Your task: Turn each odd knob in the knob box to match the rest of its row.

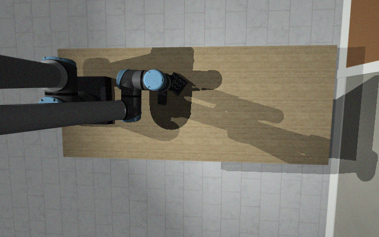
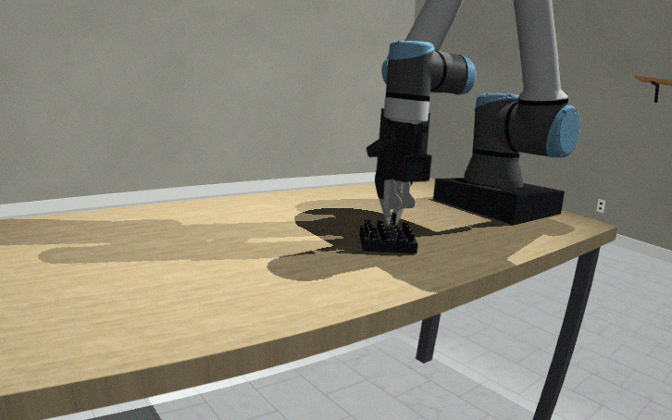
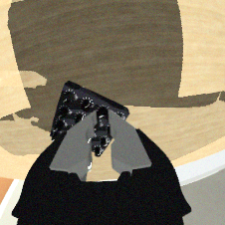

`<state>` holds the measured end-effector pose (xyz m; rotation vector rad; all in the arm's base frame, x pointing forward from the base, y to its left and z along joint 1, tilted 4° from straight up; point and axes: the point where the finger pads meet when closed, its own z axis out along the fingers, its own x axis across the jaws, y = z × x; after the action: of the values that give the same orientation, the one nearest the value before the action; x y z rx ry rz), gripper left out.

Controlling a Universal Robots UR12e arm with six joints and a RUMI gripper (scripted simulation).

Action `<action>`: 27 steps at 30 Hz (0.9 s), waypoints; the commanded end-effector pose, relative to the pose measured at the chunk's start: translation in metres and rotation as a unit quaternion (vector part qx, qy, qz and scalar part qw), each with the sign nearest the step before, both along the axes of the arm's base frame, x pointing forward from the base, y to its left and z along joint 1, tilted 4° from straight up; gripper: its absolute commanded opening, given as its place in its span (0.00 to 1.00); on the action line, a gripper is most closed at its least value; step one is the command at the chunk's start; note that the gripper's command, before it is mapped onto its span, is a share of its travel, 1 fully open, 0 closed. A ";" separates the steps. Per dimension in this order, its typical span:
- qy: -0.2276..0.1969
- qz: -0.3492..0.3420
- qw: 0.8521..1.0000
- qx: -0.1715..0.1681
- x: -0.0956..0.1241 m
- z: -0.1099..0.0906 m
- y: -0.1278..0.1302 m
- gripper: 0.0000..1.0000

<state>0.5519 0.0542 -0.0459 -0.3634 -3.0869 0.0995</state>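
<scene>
The black knob box (image 1: pixel 180 83) (image 2: pixel 390 246) (image 3: pixel 106 100) sits on the wooden table, turned at an angle in the wrist view. Several black knobs with small white marks around them stand on it. My gripper (image 2: pixel 392 223) (image 3: pixel 103 111) is low over the box, pointing down. Its grey fingers are nearly together, shut on one black knob (image 3: pixel 102 117) between the tips. Other knobs show left of the fingers, one of them (image 3: pixel 86 103) near the box's upper edge. The fingers and palm hide part of the box. Row letters and most pointer directions are too small and dark to read.
The wooden table (image 1: pixel 261 64) (image 2: pixel 171 313) carries the box and the arm's black base (image 1: pixel 93 88) (image 2: pixel 495 201). Neighbouring knobs stand close around the fingertips. Dark arm shadows cross the box and table.
</scene>
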 end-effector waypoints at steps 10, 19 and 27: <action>-0.001 0.001 1.000 0.000 0.001 0.001 0.000 0.04; -0.001 0.001 1.000 0.000 0.001 0.001 0.000 0.11; -0.001 0.001 1.000 0.000 0.001 0.001 0.000 0.11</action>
<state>0.5519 0.0542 -0.0459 -0.3601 -3.0872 0.0994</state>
